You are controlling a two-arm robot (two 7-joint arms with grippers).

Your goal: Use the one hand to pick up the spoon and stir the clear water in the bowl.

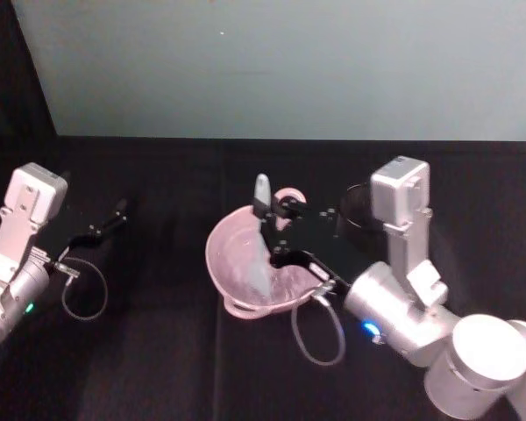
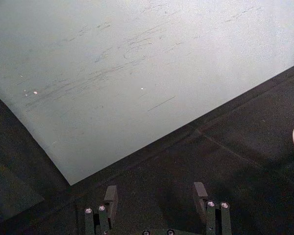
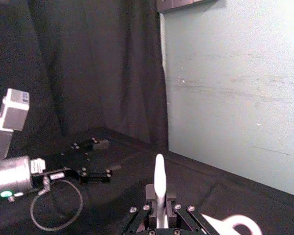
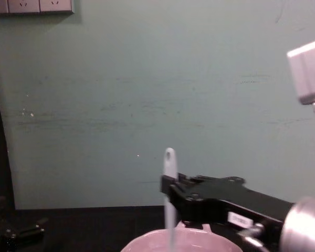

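In the lower right of the head view the right arm reaches toward frame centre. The right gripper [image 1: 277, 235] is clamped on the spoon [image 1: 261, 267] partway up its handle. The spoon stands nearly upright, with its head down inside the pink bowl [image 1: 212, 254] at centre frame and its handle tip above the far rim. The clear water is too faint to make out. I judge the pick-up done and the stirring in hand. The next move calls for small circles that keep the spoon head off the bowl wall. Just behind the gripper, right of centre, sits a black mesh cup [image 1: 355, 203], so room is tight there. The left gripper [image 1: 105, 224], fingers apart, is parked at the left edge, well apart from the bowl, with open black table [image 1: 158, 351] between.
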